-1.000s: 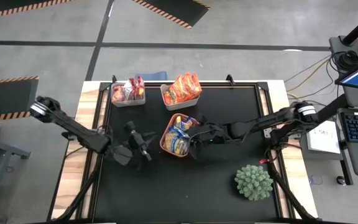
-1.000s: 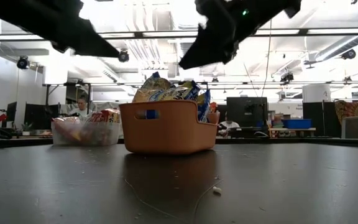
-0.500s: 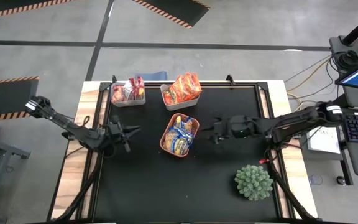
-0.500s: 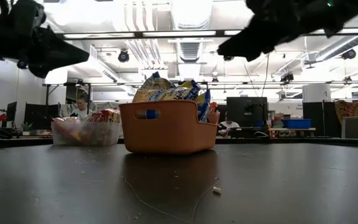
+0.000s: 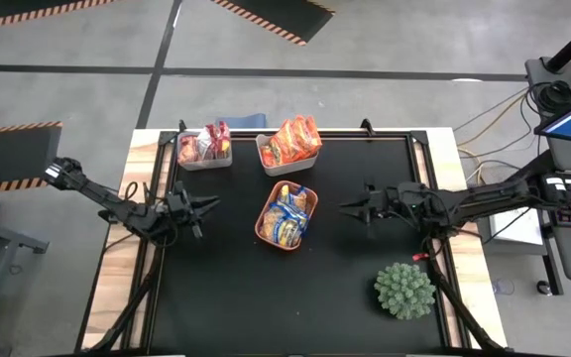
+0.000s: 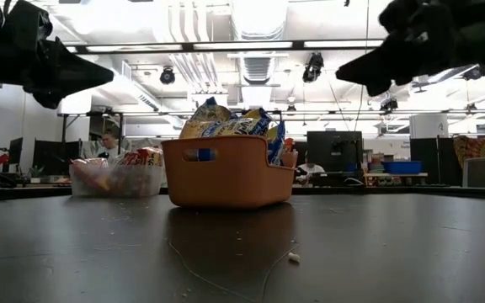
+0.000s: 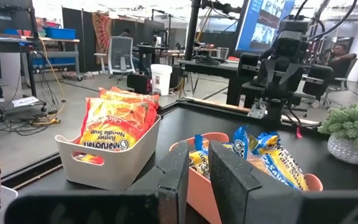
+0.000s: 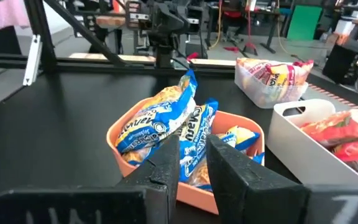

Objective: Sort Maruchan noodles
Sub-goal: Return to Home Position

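Locate the black table point(image 5: 365, 288), which carries everything listed here. The left arm reaches in from the table's left edge, and its left claw point(image 5: 209, 202) hangs above the surface, apart from the orange bin point(image 5: 259, 226), pointing toward it. The right arm reaches in from the opposite edge, and its right claw point(image 5: 345, 206) hangs likewise on the bin's other side. On each claw you see the fingers set narrow, with a slim gap and nothing between them. The green plant ball point(image 5: 404, 290) stands near the right arm, well apart from the bins. The orange bin sits at mid-table. The white bin point(image 5: 262, 157) and the clear bin point(image 5: 181, 162) stand beyond it at the table's far edge. All the Maruchan noodles point(image 5: 287, 213) lie in bins: blue-and-yellow packets point(image 8: 160, 121) in the orange bin, orange-red packets point(image 5: 293, 141) in the white bin, and red-and-yellow packets point(image 5: 206, 144) in the clear bin.
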Tool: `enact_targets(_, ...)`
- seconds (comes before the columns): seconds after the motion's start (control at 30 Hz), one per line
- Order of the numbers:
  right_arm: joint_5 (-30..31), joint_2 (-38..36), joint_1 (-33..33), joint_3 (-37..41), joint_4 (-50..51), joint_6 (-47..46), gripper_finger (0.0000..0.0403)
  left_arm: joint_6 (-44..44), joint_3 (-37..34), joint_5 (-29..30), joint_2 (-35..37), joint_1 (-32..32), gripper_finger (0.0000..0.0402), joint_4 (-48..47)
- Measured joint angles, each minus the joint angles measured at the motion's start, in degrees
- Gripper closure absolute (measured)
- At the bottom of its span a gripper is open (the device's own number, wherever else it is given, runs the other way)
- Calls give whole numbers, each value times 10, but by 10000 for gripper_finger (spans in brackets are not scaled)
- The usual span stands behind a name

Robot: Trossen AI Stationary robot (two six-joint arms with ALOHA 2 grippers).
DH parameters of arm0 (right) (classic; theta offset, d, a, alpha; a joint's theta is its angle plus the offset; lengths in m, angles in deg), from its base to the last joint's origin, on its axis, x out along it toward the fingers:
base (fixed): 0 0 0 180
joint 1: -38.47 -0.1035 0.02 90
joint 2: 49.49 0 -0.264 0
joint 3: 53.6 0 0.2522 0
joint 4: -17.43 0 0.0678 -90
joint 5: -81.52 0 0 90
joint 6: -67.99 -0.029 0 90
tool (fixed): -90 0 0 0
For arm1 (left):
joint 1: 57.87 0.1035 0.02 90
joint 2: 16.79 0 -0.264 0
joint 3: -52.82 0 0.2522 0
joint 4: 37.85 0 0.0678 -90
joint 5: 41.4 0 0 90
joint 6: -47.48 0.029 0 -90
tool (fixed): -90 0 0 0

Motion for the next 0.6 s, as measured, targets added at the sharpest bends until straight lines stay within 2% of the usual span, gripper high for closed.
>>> enact_targets(0.6,-27,-281,0,146,26,28,339,-2,0,12,-1,0,357,-8)
